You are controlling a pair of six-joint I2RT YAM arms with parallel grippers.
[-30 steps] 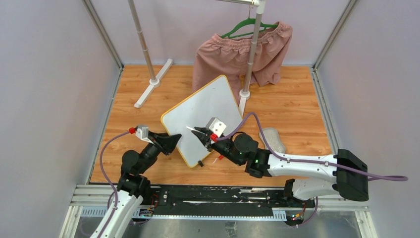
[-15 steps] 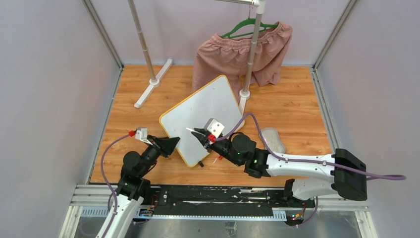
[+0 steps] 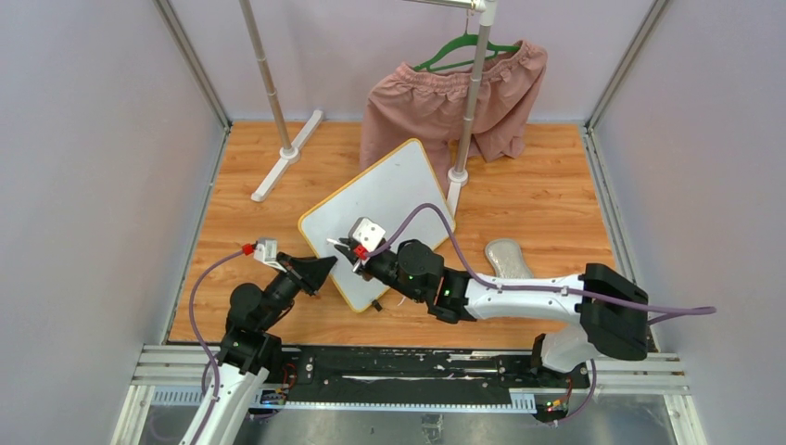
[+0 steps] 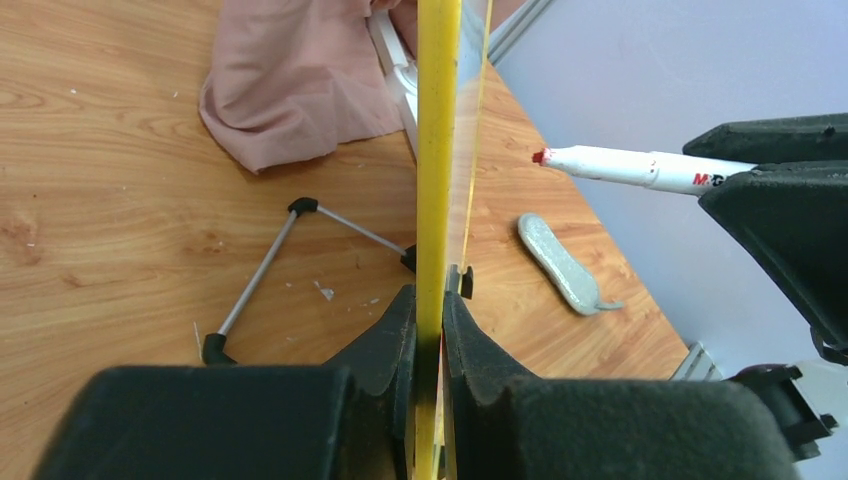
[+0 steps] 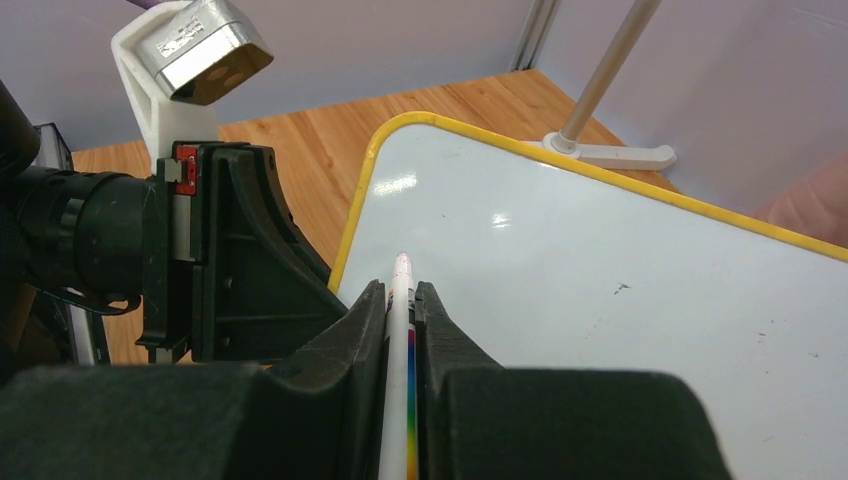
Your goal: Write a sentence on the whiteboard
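Right gripper [image 3: 343, 248] farther left; marker [image 4: 640, 167] red-tipped

Surface: wooden tabletop [image 3: 547, 199]. Whiteboard [image 3: 371, 195] propped tilted at centre; rack base feet [image 3: 278, 169] noted behind; grey oblong pad [image 3: 508, 258] right of board.

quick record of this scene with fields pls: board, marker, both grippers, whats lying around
whiteboard: white face, yellow frame, standing at a slant on the wooden table
left gripper: shut on the whiteboard's yellow edge
right gripper: shut on the marker
marker: uncapped, red tip aimed at the board face, apparently just short of it
writing: none visible on the white face
nearby: pink shorts on a green hanger; grey pad on the table
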